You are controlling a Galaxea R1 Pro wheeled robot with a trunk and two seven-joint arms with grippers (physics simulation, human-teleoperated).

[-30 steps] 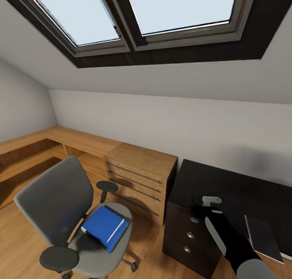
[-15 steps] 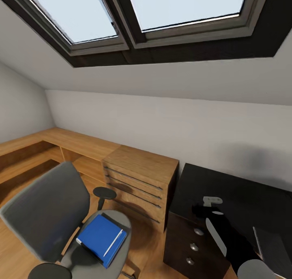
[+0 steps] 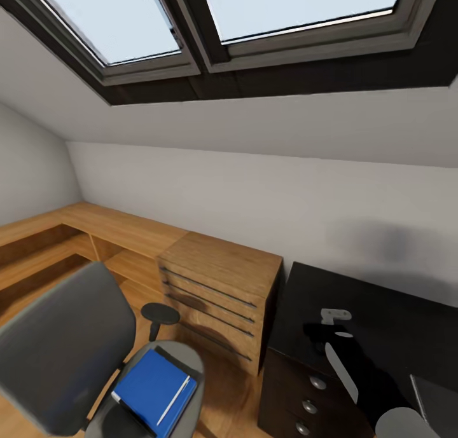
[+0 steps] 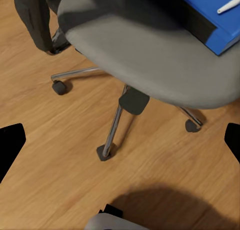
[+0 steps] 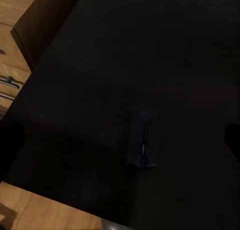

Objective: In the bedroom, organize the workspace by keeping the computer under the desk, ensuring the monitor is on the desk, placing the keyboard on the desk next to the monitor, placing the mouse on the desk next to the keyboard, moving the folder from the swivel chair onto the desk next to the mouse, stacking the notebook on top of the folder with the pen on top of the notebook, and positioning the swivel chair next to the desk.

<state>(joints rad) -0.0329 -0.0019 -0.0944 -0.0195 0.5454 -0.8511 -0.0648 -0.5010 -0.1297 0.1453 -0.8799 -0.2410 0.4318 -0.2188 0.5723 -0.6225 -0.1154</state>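
1. A swivel chair [image 3: 70, 355] stood on the wood floor [image 4: 60, 160] beside a wooden drawer unit [image 3: 219, 295], carrying a blue folder [image 3: 149, 390] on its seat with a white pen [image 3: 173, 400] lying on top. A dark slab under the blue cover may have been the notebook; it could not be told for certain.

2. A dark mouse [image 5: 144, 136] lay on the black worktop [image 3: 381, 311], well apart from the chair.

3. The left end effector [image 4: 120, 150] hung above the chair's base with its tips spread wide apart. The right end effector [image 3: 332, 323] hovered over the worktop near the drawer-unit side; whether its tips were apart or together could not be told.

4. The pen looked the likeliest casualty: loose on a smooth cover, it would probably roll off to the floor if the folder were tilted in lifting.

5. The chair stood on casters, so a push on the seat during a grasp could send it rolling and spoil the reach.

6. The mouse, dark on a dark surface, risked being knocked aside by the right arm.
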